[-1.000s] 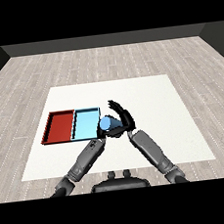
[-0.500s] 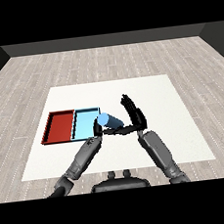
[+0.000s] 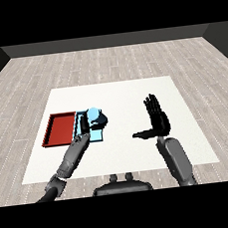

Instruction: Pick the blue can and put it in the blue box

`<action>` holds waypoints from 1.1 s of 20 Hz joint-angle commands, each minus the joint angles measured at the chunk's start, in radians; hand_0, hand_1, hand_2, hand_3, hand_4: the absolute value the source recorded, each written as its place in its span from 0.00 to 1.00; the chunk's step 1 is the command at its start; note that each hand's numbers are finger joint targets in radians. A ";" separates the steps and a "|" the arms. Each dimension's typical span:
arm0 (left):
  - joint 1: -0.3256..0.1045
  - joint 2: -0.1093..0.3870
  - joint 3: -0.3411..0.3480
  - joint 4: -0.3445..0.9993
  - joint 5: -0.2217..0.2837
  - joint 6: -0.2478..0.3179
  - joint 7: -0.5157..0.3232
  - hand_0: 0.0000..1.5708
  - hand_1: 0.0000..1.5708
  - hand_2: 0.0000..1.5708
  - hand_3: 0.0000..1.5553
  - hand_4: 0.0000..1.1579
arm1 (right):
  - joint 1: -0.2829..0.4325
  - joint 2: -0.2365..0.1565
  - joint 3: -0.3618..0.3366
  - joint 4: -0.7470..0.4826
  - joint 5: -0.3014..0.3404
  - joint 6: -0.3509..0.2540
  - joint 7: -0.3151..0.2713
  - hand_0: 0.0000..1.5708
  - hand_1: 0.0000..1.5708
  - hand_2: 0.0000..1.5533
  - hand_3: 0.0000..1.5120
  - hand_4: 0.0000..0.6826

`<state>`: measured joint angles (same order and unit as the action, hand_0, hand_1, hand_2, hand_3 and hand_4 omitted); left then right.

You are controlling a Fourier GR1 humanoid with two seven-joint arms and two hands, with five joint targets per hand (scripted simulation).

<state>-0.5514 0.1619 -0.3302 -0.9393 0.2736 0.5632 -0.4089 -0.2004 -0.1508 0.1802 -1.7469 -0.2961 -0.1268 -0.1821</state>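
Note:
The blue can [image 3: 94, 112] is in my left hand [image 3: 85, 125], whose fingers and thumb curl round it. Hand and can sit over the light blue tray [image 3: 96, 136], left of the table's middle; I cannot tell whether the can touches the tray floor. Most of that tray is hidden behind the hand and forearm. My right hand [image 3: 158, 120] stands apart to the right, open, fingers straight and pointing up, thumb stretched out to the left, holding nothing.
The red tray [image 3: 62, 129] lies directly left of the light blue tray, touching it. Both rest on the white table [image 3: 133, 91], which stands on a wood-plank floor.
The can has gone from the right hand to the left, which has carried it left over the light blue tray. The right hand let go, opened and drew back to the right.

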 commanded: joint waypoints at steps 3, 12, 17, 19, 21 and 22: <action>-0.065 0.067 0.046 0.172 -0.054 0.045 0.110 0.99 0.99 0.98 0.94 0.95 | 0.076 -0.019 -0.074 -0.003 -0.032 0.026 -0.050 0.00 0.00 0.00 0.00 0.00; -0.249 0.086 0.082 0.599 -0.110 -0.090 0.154 1.00 1.00 1.00 0.96 0.90 | -0.035 0.036 -0.120 0.184 -0.057 0.059 -0.119 0.00 0.00 0.00 0.00 0.00; -0.262 0.039 0.131 0.788 -0.103 -0.106 0.095 1.00 1.00 1.00 0.94 0.85 | -0.014 0.014 -0.148 0.196 -0.089 0.084 -0.086 0.00 0.00 0.00 0.00 0.00; -0.261 -0.015 0.151 0.821 -0.085 -0.066 0.121 0.68 0.68 0.67 0.71 0.79 | 0.009 0.002 -0.151 0.151 -0.072 0.055 -0.067 0.00 0.00 0.00 0.00 0.00; -0.230 -0.017 0.167 0.845 -0.086 -0.028 0.073 0.78 0.78 0.75 0.73 0.79 | 0.037 0.000 -0.169 0.198 -0.097 0.110 -0.116 0.00 0.00 0.00 0.00 0.00; -0.287 0.008 0.188 0.857 -0.067 -0.052 0.136 0.73 0.73 0.72 0.68 0.77 | -0.012 -0.017 -0.177 0.140 -0.089 0.054 -0.033 0.00 0.00 0.00 0.00 0.00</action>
<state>-0.8088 0.1752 -0.1807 -0.1554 0.1880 0.5054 -0.2970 -0.1930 -0.1476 0.0272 -1.5857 -0.3773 -0.0562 -0.2589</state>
